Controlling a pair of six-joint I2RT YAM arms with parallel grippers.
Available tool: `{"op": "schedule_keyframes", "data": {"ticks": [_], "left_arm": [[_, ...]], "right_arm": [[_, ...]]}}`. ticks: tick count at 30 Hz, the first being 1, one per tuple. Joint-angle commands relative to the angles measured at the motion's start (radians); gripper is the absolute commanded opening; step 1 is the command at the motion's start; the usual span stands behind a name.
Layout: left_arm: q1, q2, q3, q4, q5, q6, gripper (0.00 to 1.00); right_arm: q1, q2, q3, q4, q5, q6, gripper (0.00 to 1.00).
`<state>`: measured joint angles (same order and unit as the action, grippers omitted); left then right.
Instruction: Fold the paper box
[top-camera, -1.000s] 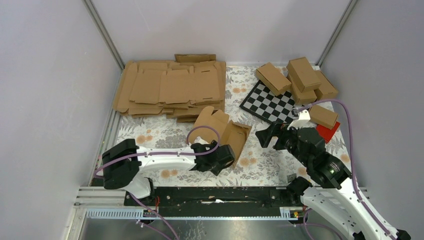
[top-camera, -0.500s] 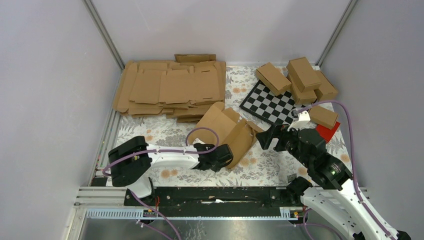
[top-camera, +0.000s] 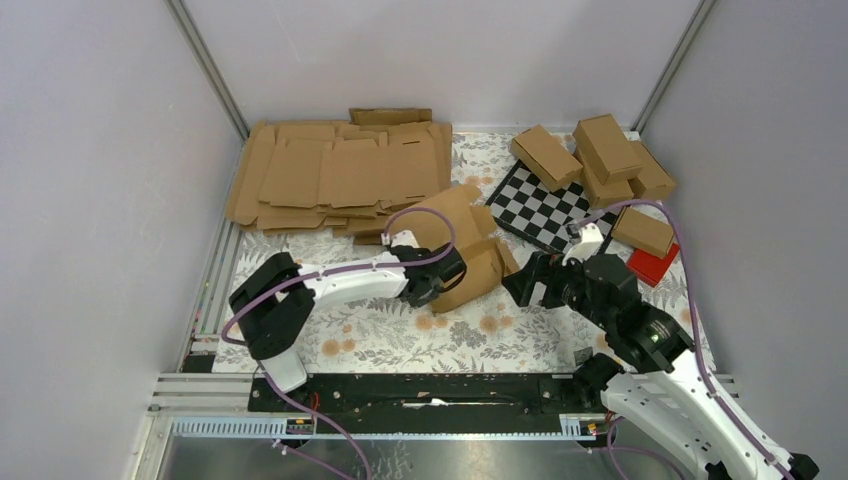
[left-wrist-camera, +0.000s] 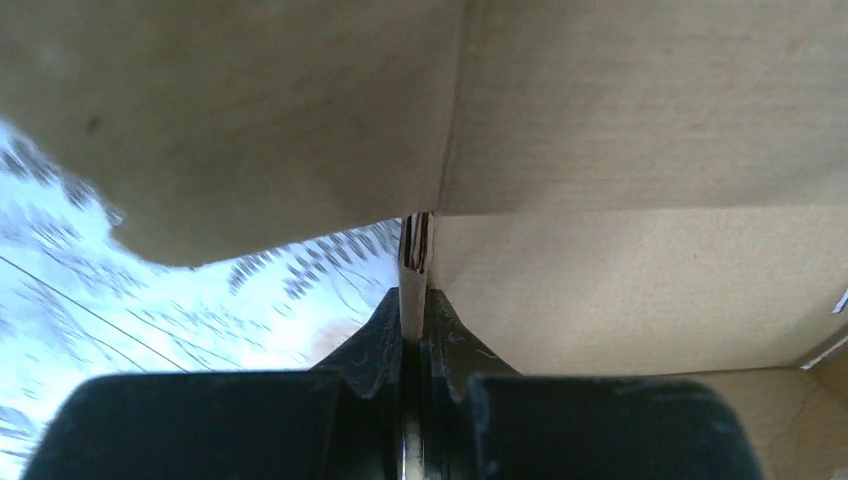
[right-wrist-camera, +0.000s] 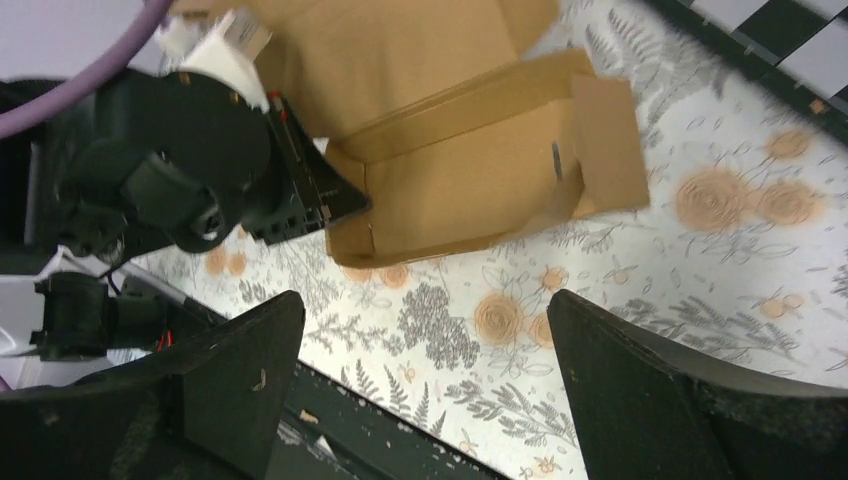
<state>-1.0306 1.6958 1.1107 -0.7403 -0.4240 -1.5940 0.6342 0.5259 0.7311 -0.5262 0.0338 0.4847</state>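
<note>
Plain pale-grey walls (top-camera: 90, 150) rise on three sides, with metal posts (top-camera: 205, 65) at the upper corners; the floral-patterned desk (top-camera: 380, 345) is evenly lit.

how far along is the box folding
Done: the paper box has walls partly up. In hand: the left end effector is shut on one wall edge; the right end effector is open, short of it. Left: closing the open end flaps.

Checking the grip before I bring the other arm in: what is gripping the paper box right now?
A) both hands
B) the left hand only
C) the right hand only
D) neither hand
B: the left hand is pinched shut on an edge of the box, while the right hand stands wide open, gripping nothing.
</note>
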Motion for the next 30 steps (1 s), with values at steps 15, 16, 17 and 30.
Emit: {"op": "schedule_keyframes", "data": {"ticks": [15, 16, 17, 30], "left_arm": [[0.097, 0.089, -0.021, 0.084, 0.119, 0.936, 0.0], [0.097, 0.076, -0.029, 0.091, 0.117, 0.936, 0.0], [0.099, 0.057, -0.036, 0.098, 0.119, 0.937, 0.0], [0.099, -0.002, -0.074, 0.144, 0.078, 0.887, 0.0]], "right_arm": [[-0.005, 0.225, -0.241, 0.158, -0.016, 0.197, 1.0], [-0.006, 0.235, -0.244, 0.156, 0.007, 0.202, 0.99], [-0.006, 0.244, -0.255, 0.164, 0.02, 0.21, 1.0], [-0.007, 0.382, -0.3, 0.366, 0.147, 0.127, 1.0]]}}
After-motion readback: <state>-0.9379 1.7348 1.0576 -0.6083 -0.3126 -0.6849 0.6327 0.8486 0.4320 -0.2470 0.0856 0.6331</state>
